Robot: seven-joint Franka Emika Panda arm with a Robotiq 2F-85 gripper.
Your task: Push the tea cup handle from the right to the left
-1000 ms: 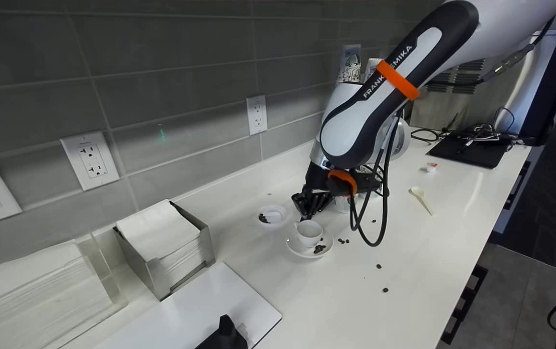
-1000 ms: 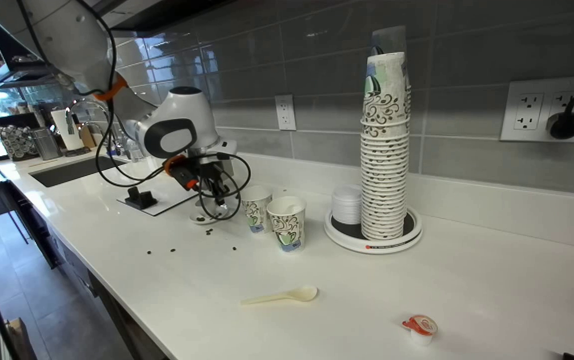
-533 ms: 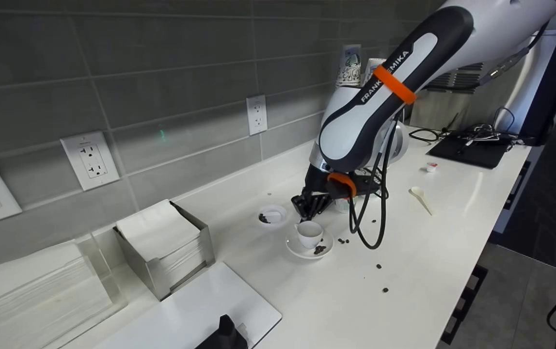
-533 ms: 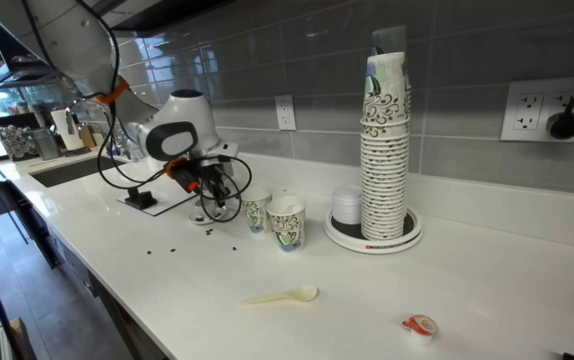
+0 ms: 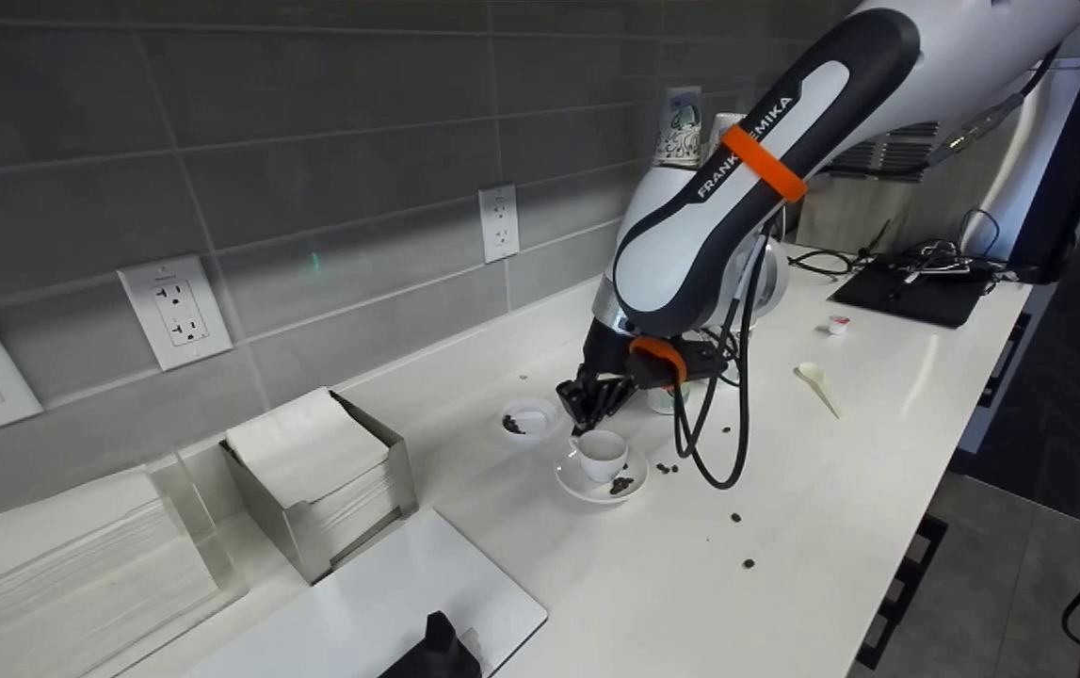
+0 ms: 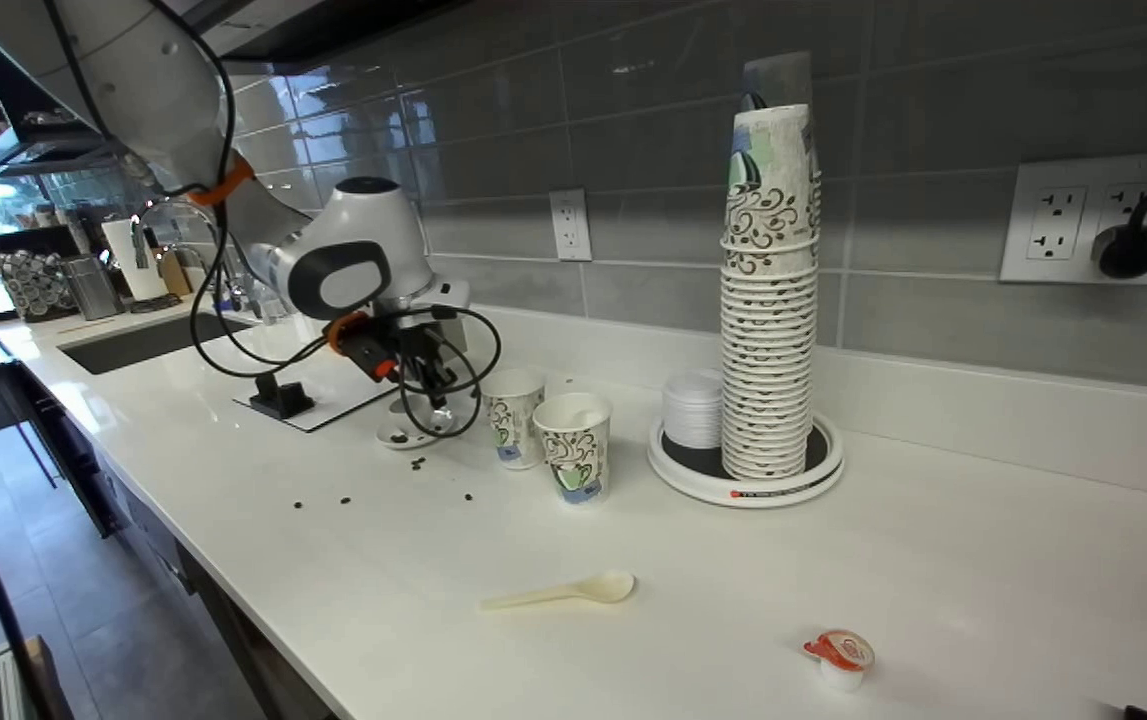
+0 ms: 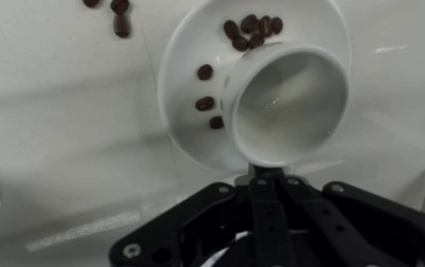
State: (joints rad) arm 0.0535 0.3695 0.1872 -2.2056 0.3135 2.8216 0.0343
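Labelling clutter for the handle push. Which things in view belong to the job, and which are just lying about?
Part of the job:
tea cup
its handle, small in an exterior view
saucer under the cup
tool

Just lying about:
coffee beans, on and off the saucer
two patterned paper cups
tall cup stack
pale spoon
red-lidded tub
napkins

Both exterior views overlook the counter (image 5: 652, 584); the wrist view peers into the tea cup (image 7: 290, 111).
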